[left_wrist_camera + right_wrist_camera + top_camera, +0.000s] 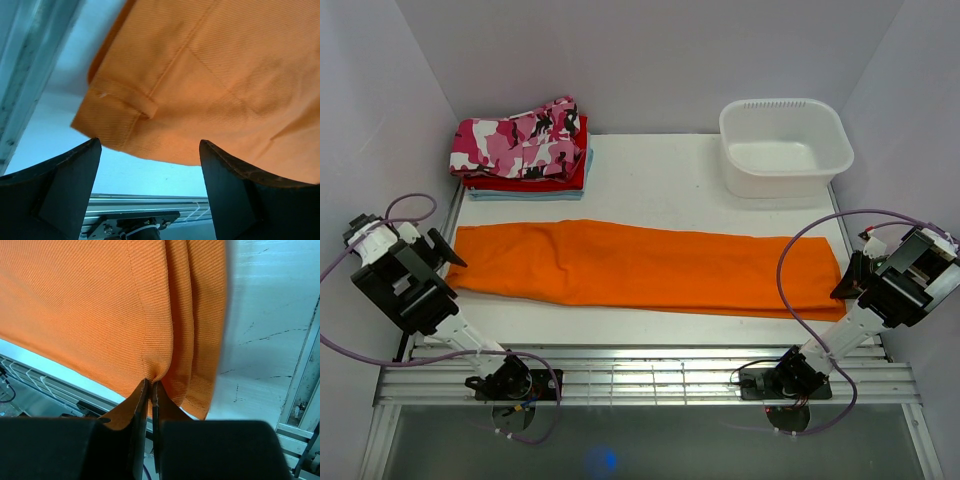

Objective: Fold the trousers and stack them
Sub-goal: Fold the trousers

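The bright orange trousers [640, 265] lie flat in a long strip across the table, legs together. Their waist end, with a belt loop, fills the left wrist view [215, 75]. My left gripper [448, 252] stands at that left end, open, its two dark fingers [70, 175] wide apart just short of the cloth edge and holding nothing [150, 145]. My right gripper [845, 280] is at the right end of the strip. In the right wrist view it is shut on a pinch of the trousers' edge [151, 385], with the orange cloth [100, 305] bunched into folds above the tips.
A folded stack with a pink, white and black camouflage garment [525, 138] on a red one [535, 180] sits at the back left. A white tub [785, 148] stands at the back right. A metal rail [640, 375] runs along the near edge; walls close in both sides.
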